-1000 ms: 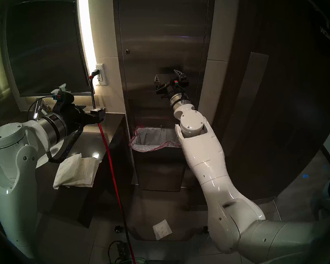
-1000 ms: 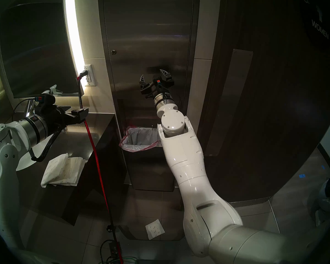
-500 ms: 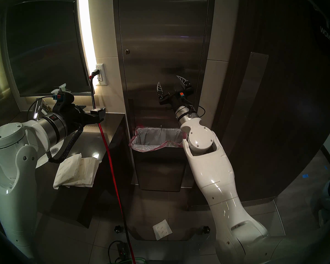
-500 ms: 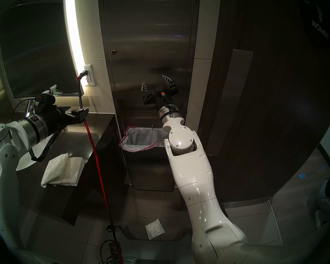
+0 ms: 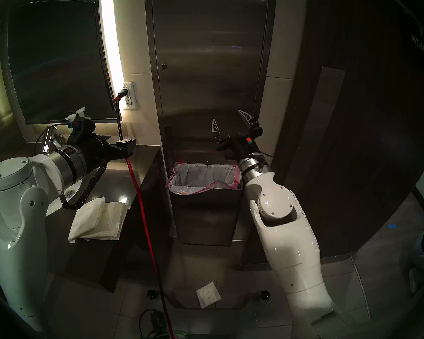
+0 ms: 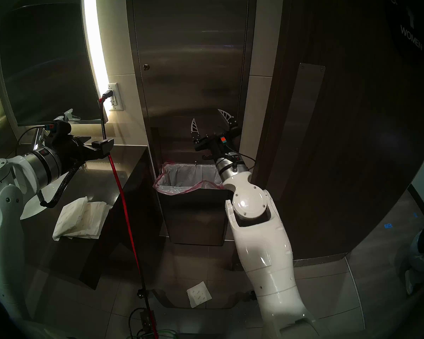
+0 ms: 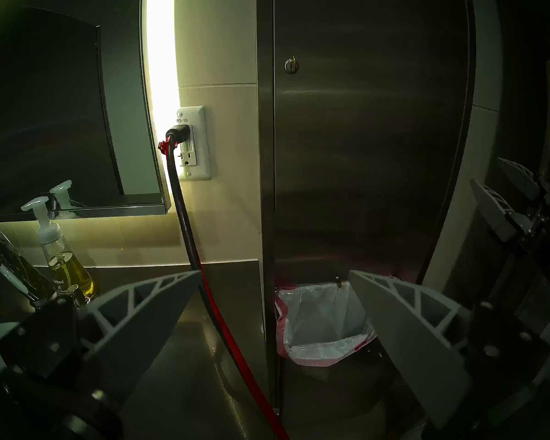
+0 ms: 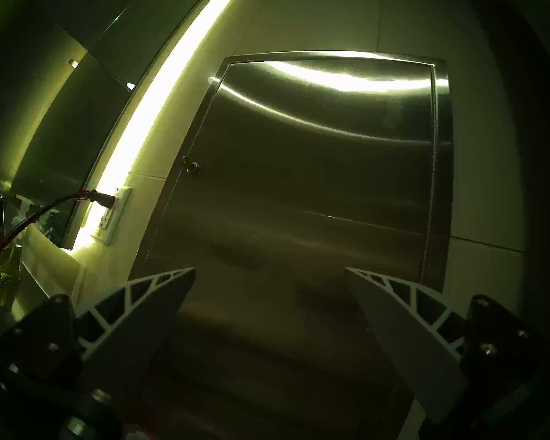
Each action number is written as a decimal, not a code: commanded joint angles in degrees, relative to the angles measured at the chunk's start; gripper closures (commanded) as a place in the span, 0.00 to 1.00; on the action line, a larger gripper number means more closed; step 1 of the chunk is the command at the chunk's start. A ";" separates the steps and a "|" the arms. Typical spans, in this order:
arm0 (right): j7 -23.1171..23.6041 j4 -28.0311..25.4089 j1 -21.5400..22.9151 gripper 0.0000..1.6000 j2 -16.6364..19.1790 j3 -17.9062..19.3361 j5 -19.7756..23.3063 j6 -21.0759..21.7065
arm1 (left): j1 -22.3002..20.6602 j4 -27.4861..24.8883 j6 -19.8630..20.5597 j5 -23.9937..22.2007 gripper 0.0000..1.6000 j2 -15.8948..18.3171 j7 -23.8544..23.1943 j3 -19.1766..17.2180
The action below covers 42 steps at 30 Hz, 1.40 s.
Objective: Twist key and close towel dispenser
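Note:
The towel dispenser (image 5: 206, 62) is a tall steel wall cabinet, and its long door lies flush with the frame. The small round lock (image 5: 163, 66) sits near the door's left edge. In the left wrist view the tiny key (image 7: 294, 60) sticks out of the lock (image 7: 290, 67). My right gripper (image 5: 228, 117) is open and empty, off the lower right of the door, above the bin's pink-edged liner (image 5: 173, 183). My left gripper (image 7: 275, 271) is open and empty over the counter, well left of the dispenser.
A red-and-black cord (image 5: 142, 208) runs from the wall outlet (image 5: 130, 96) down to the floor between the counter (image 5: 145, 160) and the dispenser. Folded paper towels (image 5: 98, 218) lie on the counter, and one (image 5: 208, 294) on the floor. A soap bottle (image 7: 62, 255) and dark brown door (image 5: 365, 135) flank the area.
My right arm has drawn back and down from the middle of the dispenser door toward the bin, gripper still open. The left arm has not moved.

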 commanded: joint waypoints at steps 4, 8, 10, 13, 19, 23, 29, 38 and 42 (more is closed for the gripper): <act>-3.01 -8.14 -8.32 0.00 3.67 0.21 1.53 2.80 | -0.16 -0.20 -0.39 0.00 0.00 -0.04 0.10 0.04; -6.28 -10.59 -12.59 0.00 3.01 0.75 1.95 4.74 | -0.14 -0.21 -0.41 -0.08 0.00 0.00 0.18 0.05; -8.09 -11.05 -13.55 0.00 2.96 0.50 1.86 5.28 | -0.14 -0.21 -0.42 -0.12 0.00 0.02 0.21 0.05; -11.27 -12.18 -15.65 0.00 2.40 -0.11 1.40 5.93 | -0.13 -0.21 -0.43 -0.17 0.00 0.04 0.25 0.05; -15.45 -14.49 -19.82 0.00 3.48 -3.46 0.65 6.67 | -0.10 -0.21 -0.47 -0.25 0.00 0.09 0.34 0.06; -17.38 -15.86 -21.87 0.00 4.82 -5.50 0.18 6.94 | -0.09 -0.22 -0.51 -0.28 0.00 0.10 0.40 0.08; -23.69 -20.13 -27.53 0.00 8.45 -8.34 -0.82 7.47 | -0.03 -0.22 -0.68 -0.32 0.00 0.14 0.50 0.11; -29.09 -23.36 -32.20 0.00 12.30 -9.62 -1.03 7.08 | 0.13 -0.22 -1.09 -0.29 0.00 0.17 0.54 0.15; -30.67 -23.49 -32.21 0.00 13.12 -10.11 -0.88 6.63 | 0.22 -0.21 -1.30 -0.28 0.00 0.21 0.54 0.16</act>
